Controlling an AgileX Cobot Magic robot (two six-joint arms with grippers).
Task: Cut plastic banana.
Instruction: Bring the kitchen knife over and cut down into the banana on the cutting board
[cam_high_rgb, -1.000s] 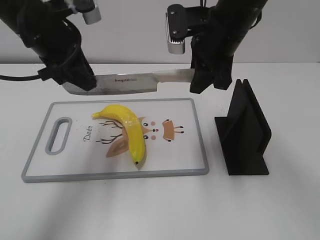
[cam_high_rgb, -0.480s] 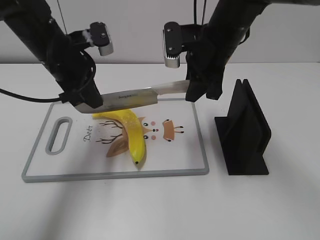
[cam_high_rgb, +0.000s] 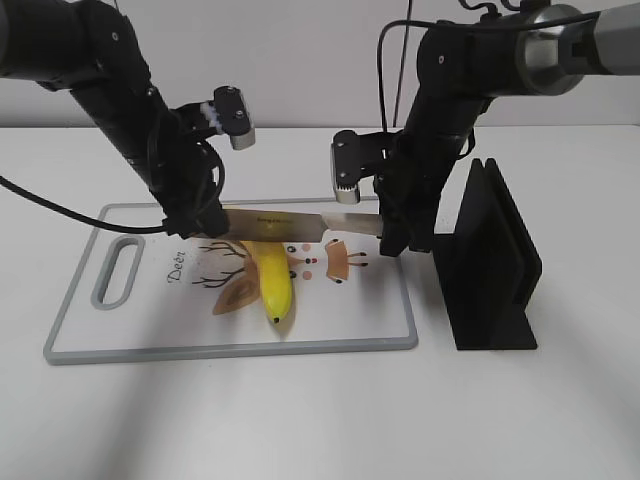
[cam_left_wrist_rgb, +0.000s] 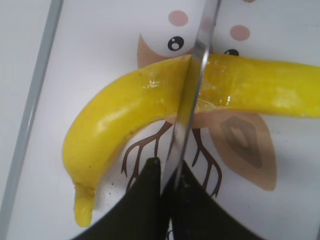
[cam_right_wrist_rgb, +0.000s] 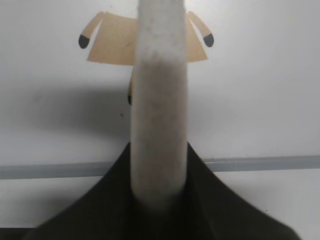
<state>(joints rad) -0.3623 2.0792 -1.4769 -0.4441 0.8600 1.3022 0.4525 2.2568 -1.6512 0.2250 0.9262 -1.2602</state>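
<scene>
The yellow plastic banana (cam_high_rgb: 275, 285) lies on the white cutting board (cam_high_rgb: 150, 330); it also shows in the left wrist view (cam_left_wrist_rgb: 125, 110). A steel knife (cam_high_rgb: 290, 226) lies across the banana, its blade edge (cam_left_wrist_rgb: 192, 95) pressed into the banana's middle. My left gripper (cam_high_rgb: 205, 222) is shut on the blade's tip end (cam_left_wrist_rgb: 167, 172). My right gripper (cam_high_rgb: 392, 240) is shut on the knife's pale handle (cam_right_wrist_rgb: 159, 115). The banana's stem end is hidden behind the blade in the exterior view.
A black knife stand (cam_high_rgb: 490, 270) stands on the table just right of the board. The board has a grey rim and a handle slot (cam_high_rgb: 118, 270) at its left end. White table lies around it.
Both arms have lowered the knife from above the board's far edge down onto the banana. The blade now presses into it.
</scene>
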